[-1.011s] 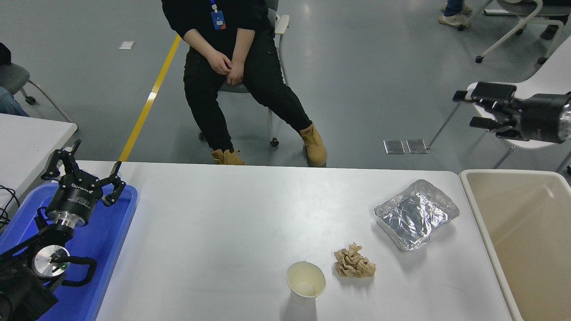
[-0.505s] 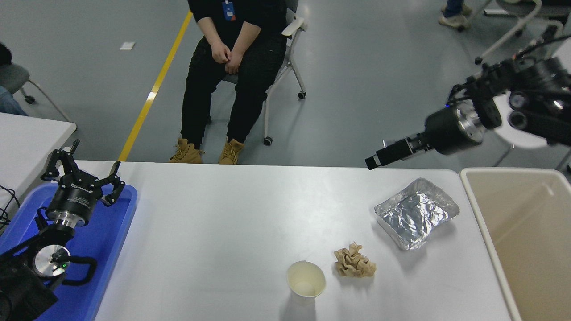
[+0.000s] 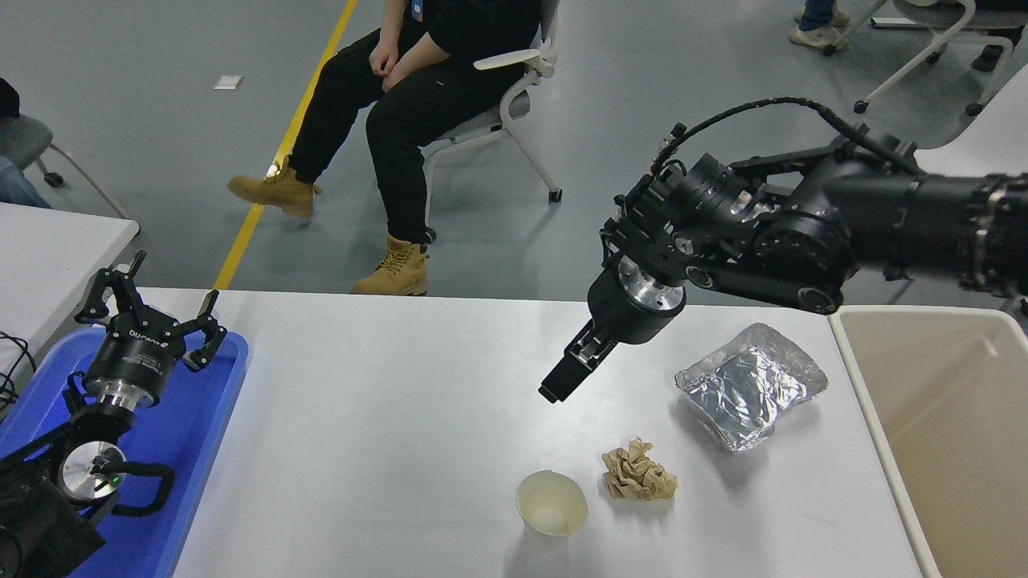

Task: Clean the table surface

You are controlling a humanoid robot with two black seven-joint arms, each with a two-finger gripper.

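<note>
The table surface is a wide white top. A crumpled foil tray, a wad of brown paper and an upright, empty paper cup lie on its right half. My right gripper hangs over the table's middle, pointing down and to the left. It is above and left of the paper wad, touching nothing. It shows edge-on, so its state is unclear. My left gripper stays parked open over the blue tray at the lower left.
A blue plastic tray sits on the table's left end. A large beige bin stands against the right end. A smaller white table is at the far left. A person on a wheeled chair sits beyond the far edge.
My right arm has swung in from the upper right and come down over the table's middle. The seated person has rolled back and turned sideways. My left arm has not moved.
</note>
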